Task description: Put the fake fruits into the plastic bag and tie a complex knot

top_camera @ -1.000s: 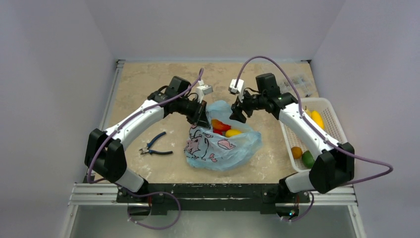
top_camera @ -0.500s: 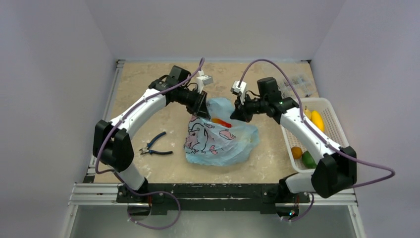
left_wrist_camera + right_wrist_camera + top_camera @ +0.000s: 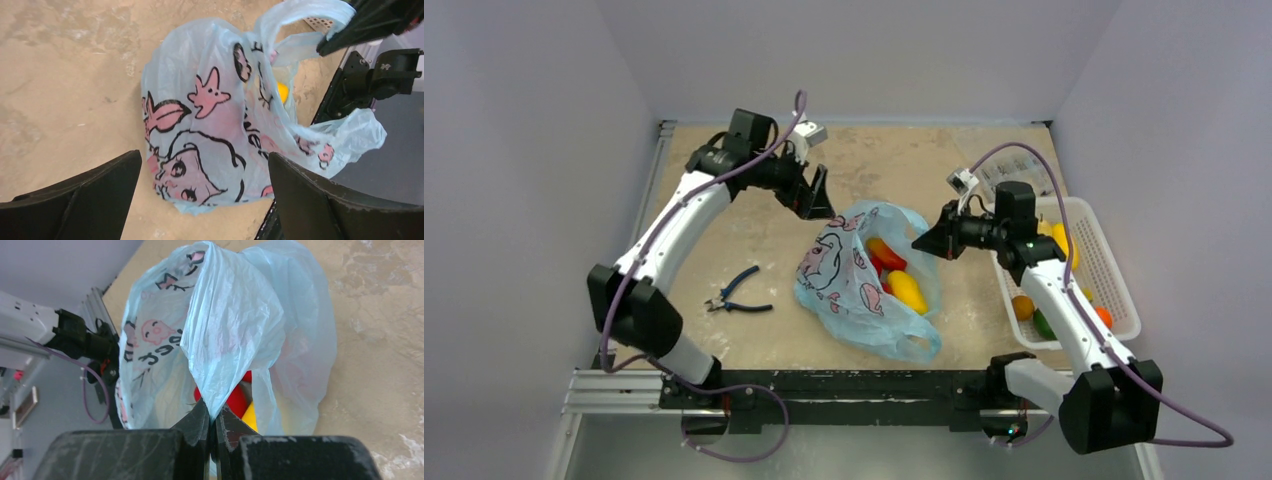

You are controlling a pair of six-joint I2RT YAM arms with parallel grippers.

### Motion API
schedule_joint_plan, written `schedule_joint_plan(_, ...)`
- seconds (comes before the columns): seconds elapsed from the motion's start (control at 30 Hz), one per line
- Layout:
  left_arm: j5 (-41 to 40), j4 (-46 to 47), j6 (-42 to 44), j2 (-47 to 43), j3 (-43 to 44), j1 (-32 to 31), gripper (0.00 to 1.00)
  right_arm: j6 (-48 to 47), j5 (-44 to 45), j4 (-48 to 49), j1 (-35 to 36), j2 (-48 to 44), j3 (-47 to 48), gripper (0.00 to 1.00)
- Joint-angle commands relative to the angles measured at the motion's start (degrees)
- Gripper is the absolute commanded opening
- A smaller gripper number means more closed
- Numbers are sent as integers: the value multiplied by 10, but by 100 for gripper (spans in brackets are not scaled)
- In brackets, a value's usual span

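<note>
Two arms are in view, with one bag between them. Blue-handled pliers [image 3: 739,292] lie on the left of the table [image 3: 724,230], well apart from the bag. The left gripper [image 3: 816,196] hangs over the table just beyond the bag's far-left corner; its fingers [image 3: 75,200] are spread wide and hold nothing, and the left wrist view shows the bag's printed side between them, lower down. The bag [image 3: 844,285] lies at the table's centre, its mouth gaping upward and to the right. At least three fruits show inside it, one red-orange, one red and one yellow [image 3: 907,290], touching each other. One handle loop [image 3: 921,346] lies loose at the bag's near end. The right gripper [image 3: 930,240] is clamped on the bag's right rim; the right wrist view shows the film pinched between its closed fingertips [image 3: 200,422] and drawn up into a peak. The basket [image 3: 1114,260] sits at the table's right edge and holds further fruits: yellow [image 3: 1064,240], orange [image 3: 1022,306], green [image 3: 1044,322] and red-orange [image 3: 1103,316].
</note>
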Motion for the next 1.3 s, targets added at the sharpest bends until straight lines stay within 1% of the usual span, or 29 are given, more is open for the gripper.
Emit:
schedule_joint_plan(0.0, 1, 18, 96, -163, -53, 11, 100, 95, -50, 52, -8, -14, 20, 0)
schedule_joint_plan(0.07, 50, 4, 172, -226, -104, 6, 100, 103, -60, 40, -8, -14, 27, 0)
schedule_joint_plan(0.1, 66, -12, 210, -254, -125, -7, 100, 107, -67, 31, -8, -15, 31, 0)
schedule_joint_plan(0.13, 64, -26, 250, -284, -154, -35, 100, 115, -74, 21, -8, -14, 35, 0)
schedule_joint_plan(0.2, 4, -36, 317, -337, -201, -135, 100, 115, -84, -5, -8, -14, 42, 0)
schedule_joint_plan(0.23, -46, -16, 332, -357, -230, -187, 99, 112, -84, -18, -8, -16, 43, 0)
schedule_joint_plan(0.27, -71, 13, 334, -370, -253, -243, 98, 113, -83, -23, -8, -18, 41, 0)
schedule_joint_plan(0.3, -108, 36, 329, -370, -265, -286, 96, 113, -84, -23, -8, -20, 36, 0)
schedule_joint_plan(0.33, -127, 53, 320, -358, -265, -328, 94, 114, -84, -21, -8, -21, 30, 0)
schedule_joint_plan(0.4, -161, 64, 312, -310, -241, -399, 88, 126, -86, -7, -8, -24, 17, 0)
schedule_joint_plan(0.43, -193, 72, 315, -272, -228, -438, 85, 134, -88, 3, -7, -25, 11, 0)
schedule_joint_plan(0.5, -251, 94, 346, -222, -204, -514, 81, 143, -87, 10, -8, -25, 4, 0)
schedule_joint_plan(0.57, -296, 124, 383, -179, -183, -557, 75, 156, -90, 17, -8, -24, 1, 0)
schedule_joint_plan(0.67, -333, 124, 417, -112, -120, -587, 69, 202, -98, 49, -7, -20, -7, 0)
schedule_joint_plan(0.8, -358, 70, 472, -43, -47, -612, 69, 255, -113, 83, -8, -8, -14, 0)
schedule_joint_plan(0.9, -379, 56, 509, -9, -26, -629, 75, 266, -114, 91, -7, -4, -12, 0)
schedule_joint_plan(1.03, -388, 5, 532, 33, 5, -642, 80, 265, -116, 95, -8, 4, -10, 0)
schedule_joint_plan(1.13, -397, -13, 545, 60, 13, -644, 80, 265, -115, 96, -7, 3, -8, 0)
schedule_joint_plan(1.2, -403, -12, 551, 73, 12, -644, 79, 266, -115, 94, -8, 1, -10, 0)
schedule_joint_plan(1.27, -426, -4, 562, 85, 4, -644, 78, 266, -115, 95, -7, 1, -11, 0)
